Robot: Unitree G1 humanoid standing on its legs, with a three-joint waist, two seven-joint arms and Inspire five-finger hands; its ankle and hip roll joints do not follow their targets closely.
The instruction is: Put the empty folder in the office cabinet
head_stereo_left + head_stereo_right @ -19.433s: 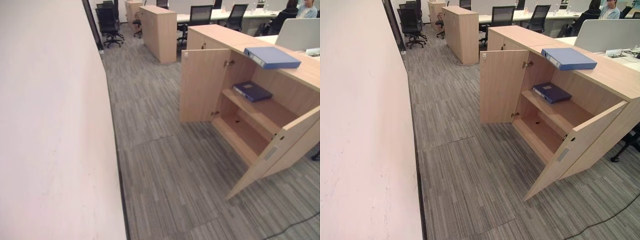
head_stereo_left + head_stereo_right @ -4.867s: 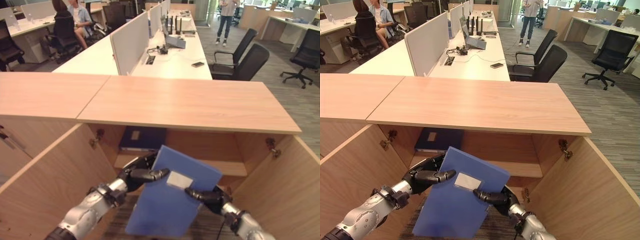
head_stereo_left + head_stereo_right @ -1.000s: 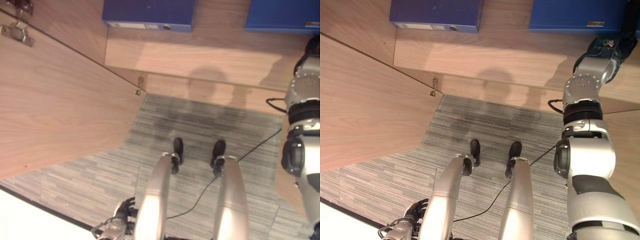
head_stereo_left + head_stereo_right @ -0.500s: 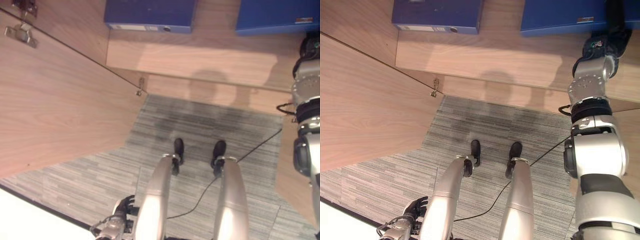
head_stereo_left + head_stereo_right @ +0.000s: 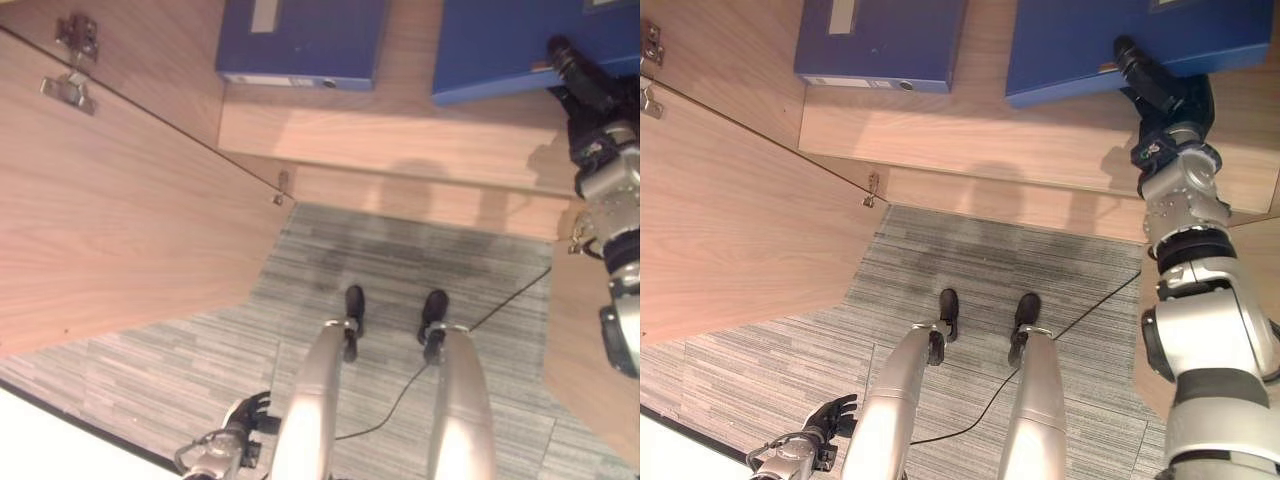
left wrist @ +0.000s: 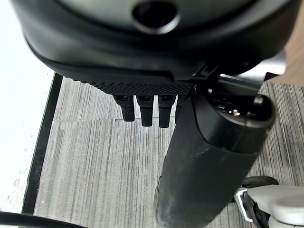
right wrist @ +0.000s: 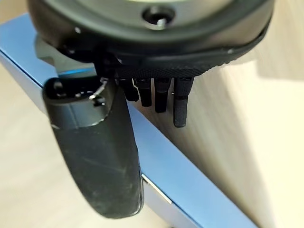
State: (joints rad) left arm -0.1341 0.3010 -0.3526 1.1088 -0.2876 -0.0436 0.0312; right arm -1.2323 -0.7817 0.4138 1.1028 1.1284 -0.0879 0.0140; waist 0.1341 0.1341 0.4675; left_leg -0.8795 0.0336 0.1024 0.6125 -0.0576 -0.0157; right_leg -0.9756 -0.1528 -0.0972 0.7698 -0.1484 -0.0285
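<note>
A light blue folder (image 5: 1110,40) lies flat on the middle shelf (image 5: 1040,135) of the open cabinet, its near edge set back from the shelf's front lip. The robot's right hand (image 5: 1160,85) is at that near edge, toward the folder's right corner. In the right wrist view the thumb (image 7: 102,156) reaches out over the folder's near edge and the fingers (image 7: 178,107) point out loosely; nothing looks gripped, and whether any of the hand touches the folder cannot be told. The hand reads as released rather than clenched.

A darker folder (image 5: 880,40) lies on the same shelf to the left, with a strip of bare wood between the two. The left cabinet door (image 5: 730,210) stands swung open.

The left hand (image 5: 825,420) hangs low beside the robot, well apart from the cabinet, over grey carpet (image 5: 940,260); its wrist view shows the fingers (image 6: 145,109) relaxed and holding nothing.

The relation that matters: the light folder lies just ahead of the right fingers, deeper into the cabinet, its near edge set back from the shelf's front. The right hand is by far the nearer. The placement looks nearly done; turning the folder on the shelf, its left corner toward the front, appears to be what comes next.
</note>
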